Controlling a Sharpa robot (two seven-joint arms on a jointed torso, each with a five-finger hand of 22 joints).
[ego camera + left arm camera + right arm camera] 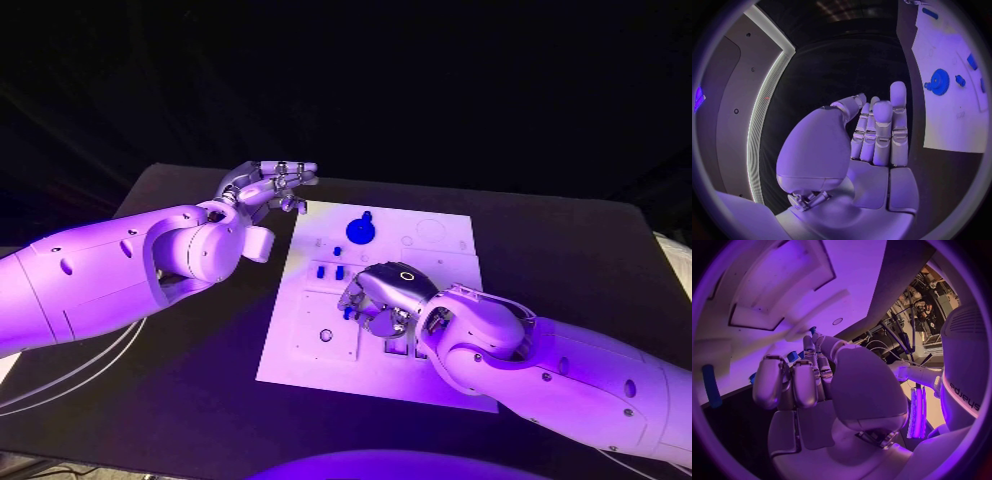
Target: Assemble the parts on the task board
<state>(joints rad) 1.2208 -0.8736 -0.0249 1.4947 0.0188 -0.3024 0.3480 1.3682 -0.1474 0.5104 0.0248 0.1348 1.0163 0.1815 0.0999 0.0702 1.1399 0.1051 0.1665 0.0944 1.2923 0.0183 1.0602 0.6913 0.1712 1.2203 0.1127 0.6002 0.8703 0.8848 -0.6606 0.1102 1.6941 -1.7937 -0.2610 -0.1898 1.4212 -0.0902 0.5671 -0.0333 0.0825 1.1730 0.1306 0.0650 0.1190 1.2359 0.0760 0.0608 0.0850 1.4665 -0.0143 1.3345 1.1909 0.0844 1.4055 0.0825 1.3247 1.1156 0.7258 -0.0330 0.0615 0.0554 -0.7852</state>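
Black table (577, 250) carries the white task board (433, 240) at centre. Left hand (274, 185) hovers off the board's far-left corner; its wrist view shows the fingers (882, 132) loosely curled, grasping nothing. Right hand (387, 300) lies low over the board's middle; its wrist view shows curled fingers (804, 382), hold cannot be told. Blue gear (361, 230) sits at the board's far side, small blue parts (329, 270) nearer.

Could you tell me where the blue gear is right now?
In the head view, the gear sits on the board's far-left part, beyond the right hand.
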